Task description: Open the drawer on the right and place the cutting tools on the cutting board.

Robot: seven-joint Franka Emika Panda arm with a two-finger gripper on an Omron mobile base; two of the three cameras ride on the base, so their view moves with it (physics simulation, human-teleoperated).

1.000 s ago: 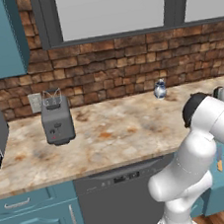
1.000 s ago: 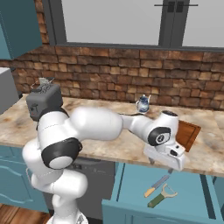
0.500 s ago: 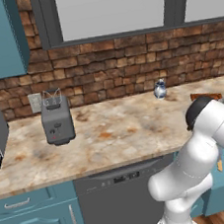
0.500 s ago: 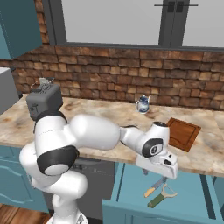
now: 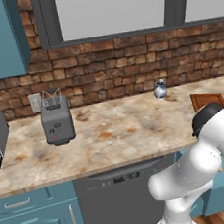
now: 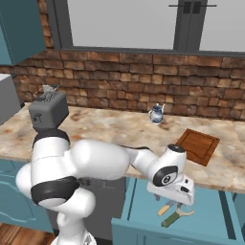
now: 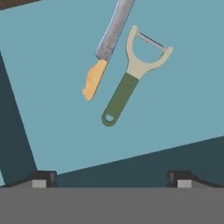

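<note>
The drawer [image 6: 143,213] on the right stands pulled out below the counter, its teal inside showing. On its floor [image 7: 48,65] lie the cutting tools side by side: a knife [image 7: 103,54] with a silver blade and tan-yellow handle, and a green-handled peeler [image 7: 129,81]. The right base view shows the knife [image 6: 165,208] and the peeler [image 6: 173,217] just under my hand. My gripper [image 7: 111,179] hangs above them, open, with nothing between its fingers. The reddish-brown cutting board [image 6: 197,145] lies on the counter behind the drawer, and its top edge [image 5: 208,100] shows behind my arm.
A grey toaster [image 5: 57,121] stands at the counter's left, and a small blue kettle [image 6: 156,114] sits by the brick wall. The dark dishwasher front [image 5: 122,197] is left of the drawer. The counter's front edge overhangs the drawer's back.
My arm has swung down from counter height, bringing the hand low over the open drawer and close to the tools. The jaws have stayed open.
</note>
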